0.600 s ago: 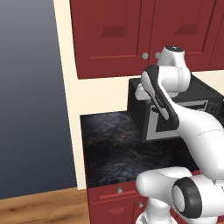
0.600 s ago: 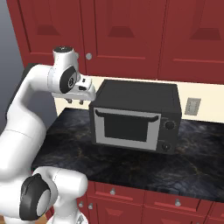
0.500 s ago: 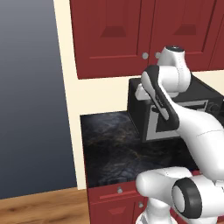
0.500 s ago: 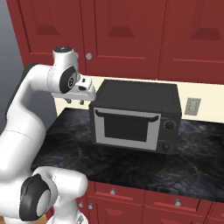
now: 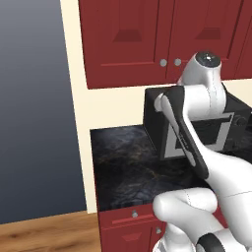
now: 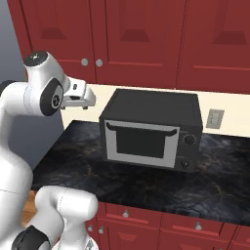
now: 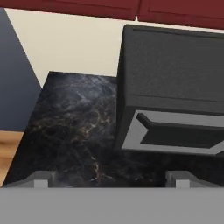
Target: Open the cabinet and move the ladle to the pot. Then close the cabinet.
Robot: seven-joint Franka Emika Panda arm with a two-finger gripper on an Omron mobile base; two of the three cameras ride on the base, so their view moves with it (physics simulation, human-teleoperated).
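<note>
Hanging above the dark marbled desk (image 6: pixel 146 183), the pincer (image 7: pixel 111 177) stands wide with nothing between its tips; in the hand view the two grey fingertips (image 7: pixel 41 179) rise far apart at the bottom, over bare stone. In the right base view the pincer (image 6: pixel 80 97) juts from the white arm (image 6: pixel 44 93) toward 3 o'clock, just short of the microwave (image 6: pixel 151 132) and apart from it.

The cabinet (image 6: pixel 97 39) is on the wall at 12 o'clock from the hand, its two tall dark red raised-panel doors shut, with two small round silver knobs (image 6: pixel 92 62) side by side at the seam near the lower edge. In the left base view the cabinet (image 5: pixel 128 42) runs across the top, knobs (image 5: pixel 170 62) at 9 o'clock from the arm's upper joint.

The black microwave sits on the desk with its door closed, two dials at the right of its face. A wall socket (image 6: pixel 215 118) is on the cream wall at 3 o'clock from it. Low red drawers (image 6: pixel 146 227) with silver knobs run under the desk edge.
</note>
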